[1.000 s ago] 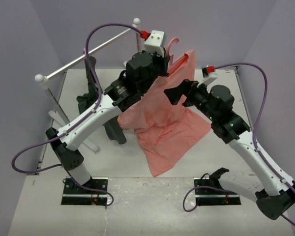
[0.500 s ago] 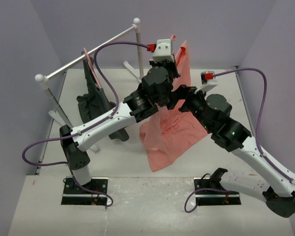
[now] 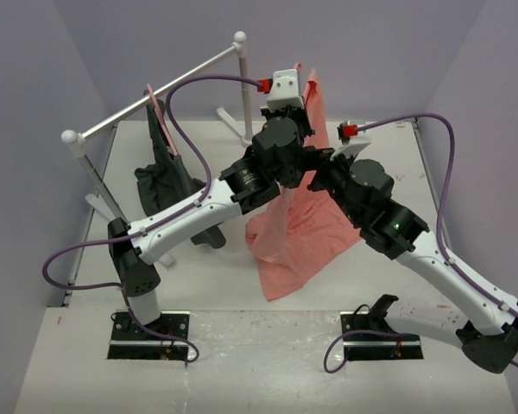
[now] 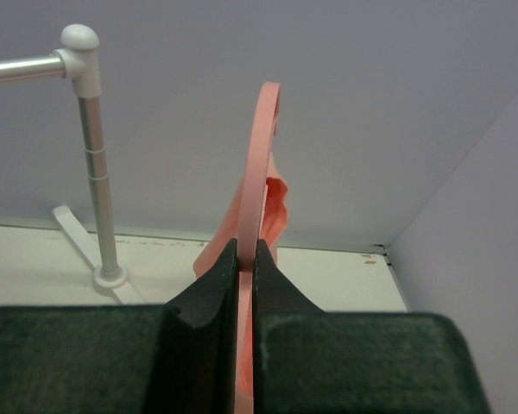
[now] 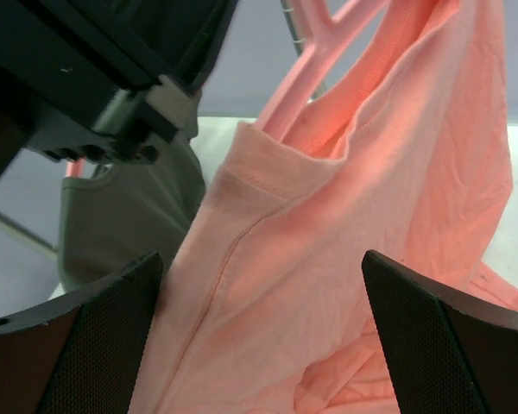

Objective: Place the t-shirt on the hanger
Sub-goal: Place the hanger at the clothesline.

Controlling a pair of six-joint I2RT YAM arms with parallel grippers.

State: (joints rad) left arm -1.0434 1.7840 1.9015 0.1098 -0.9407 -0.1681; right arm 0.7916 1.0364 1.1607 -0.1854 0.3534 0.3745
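Your L gripper (image 4: 244, 259) is pinched tight on the pink hanger (image 4: 261, 164), holding it edge-on, up in the air over the far-middle of the worktop (image 3: 216, 276). The t-shirt (image 3: 293, 233) hangs from it w/ one hanger arm tucked into the neck opening; its lower end lies crumpled at worktop centre. Your R gripper (image 5: 268, 336) is spread wide, close up to the hanging cloth below the collar, gripping nothing. Rack (image 3: 155, 99) w/ dark grey garment (image 3: 168, 172) stands by the left edge.
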